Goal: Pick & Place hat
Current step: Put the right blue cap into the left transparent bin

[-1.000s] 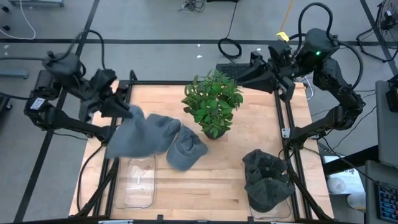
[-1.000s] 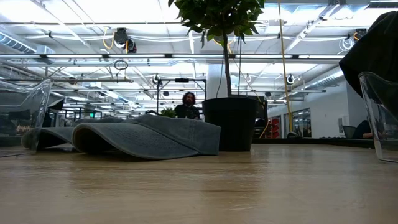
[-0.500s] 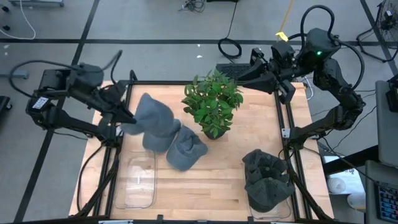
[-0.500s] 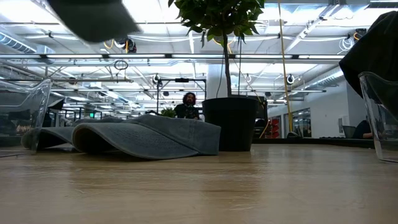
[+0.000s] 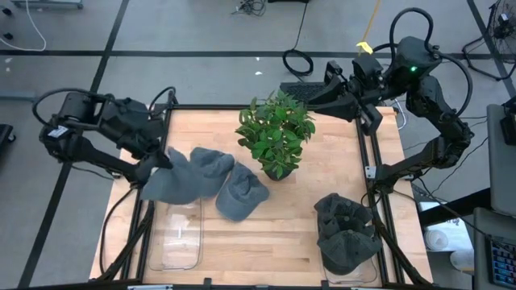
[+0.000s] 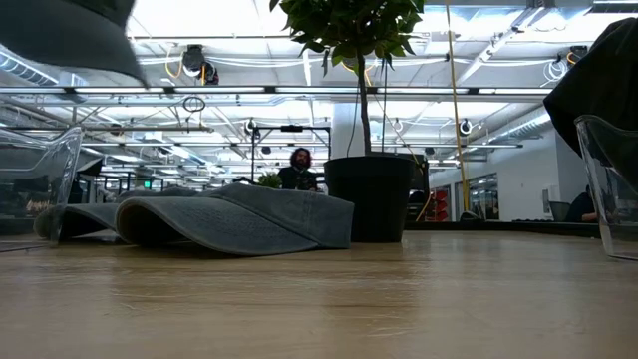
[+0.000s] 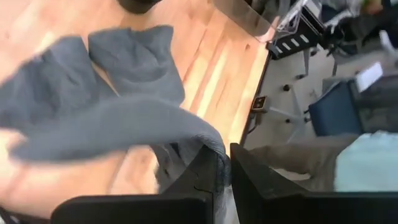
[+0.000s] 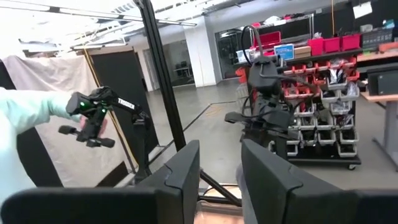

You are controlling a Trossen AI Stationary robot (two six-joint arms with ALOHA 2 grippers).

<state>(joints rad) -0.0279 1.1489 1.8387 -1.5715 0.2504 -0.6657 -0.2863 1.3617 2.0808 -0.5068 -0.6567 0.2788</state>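
My left gripper (image 5: 161,159) is over the table's left side and shut on a grey hat (image 5: 189,173). In the low view that hat (image 6: 65,35) hangs high above the tabletop at the picture's upper left. A second grey hat (image 5: 242,193) lies flat on the wood beside the plant pot, and also shows in the low view (image 6: 234,219). My right gripper (image 5: 318,98) waits open (image 8: 221,180) in the air over the table's far edge, just right of the plant. My left gripper pinches the held hat's edge (image 7: 219,149) between its two fingers (image 7: 205,177). The hat is lifted clear of the table and hangs slack from the hold, spreading toward the table's middle.
A potted plant (image 5: 276,133) stands at the table's far middle. A clear bin (image 5: 177,234) sits at the near left. A bin at the near right (image 5: 347,242) holds dark hats. A person's sleeve and hand (image 8: 93,118) show in the room beyond, and another person (image 6: 299,170) stands far behind the table.
My left gripper swung the held hat toward the far edge and then back toward the near left. The hat has come down into the top of the low view and drifted to its left. The hat on the table and my right arm have stayed put.
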